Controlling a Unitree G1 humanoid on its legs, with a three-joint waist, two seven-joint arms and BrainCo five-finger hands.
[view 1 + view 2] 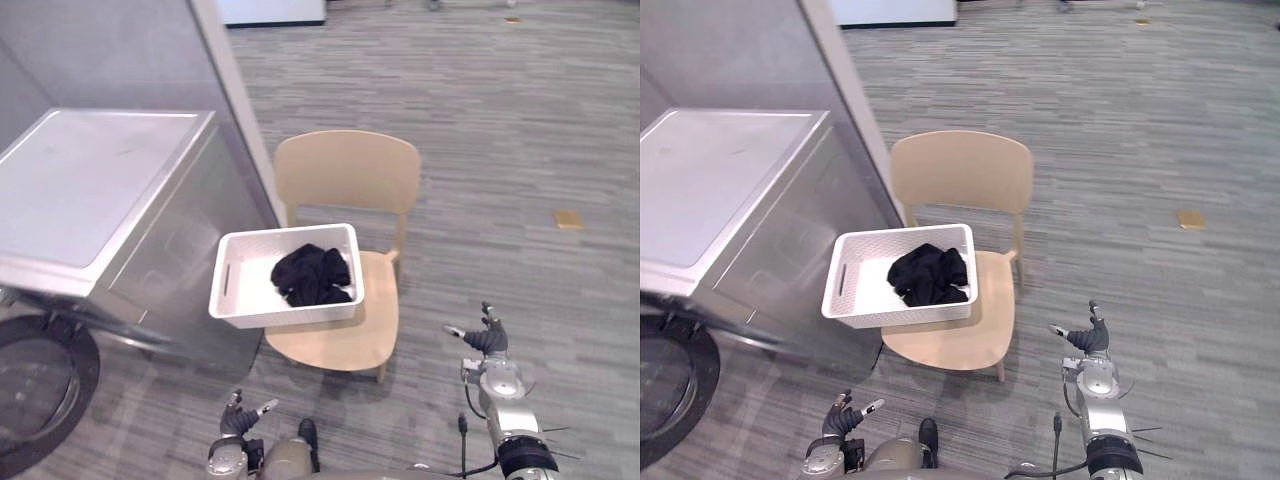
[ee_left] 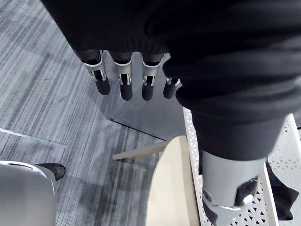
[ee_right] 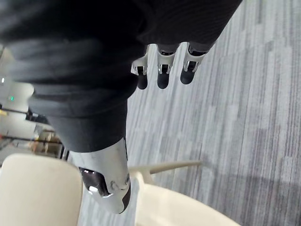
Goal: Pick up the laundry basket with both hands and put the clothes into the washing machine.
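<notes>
Left robot hand (image 1: 240,418) and right robot hand (image 1: 487,340) hover open, empty, over grey carpet (image 1: 500,150) near the chair (image 1: 345,170).

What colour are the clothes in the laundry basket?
The clothes are black, in a white basket; clearest in the left eye view.

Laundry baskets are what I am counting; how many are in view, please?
1: the white laundry basket, holding dark clothes, sits on the wooden chair beside the washing machine.
</notes>
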